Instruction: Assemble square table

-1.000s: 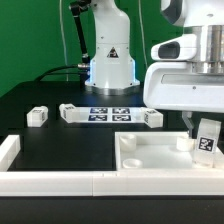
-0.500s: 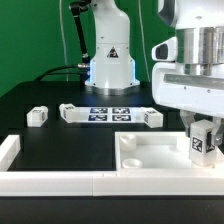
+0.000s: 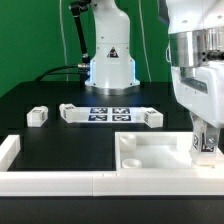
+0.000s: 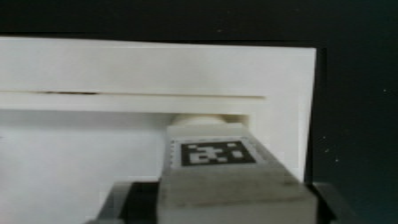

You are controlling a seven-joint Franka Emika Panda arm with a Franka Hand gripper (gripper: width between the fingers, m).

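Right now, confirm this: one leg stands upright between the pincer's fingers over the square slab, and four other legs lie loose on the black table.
Not four: the exterior view shows three loose legs on the black table. The rest stands: one leg is upright between the pincer's fingers over the square slab.

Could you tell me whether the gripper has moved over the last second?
Yes: the gripper has stayed at about the same height over the square table but turned about the leg.
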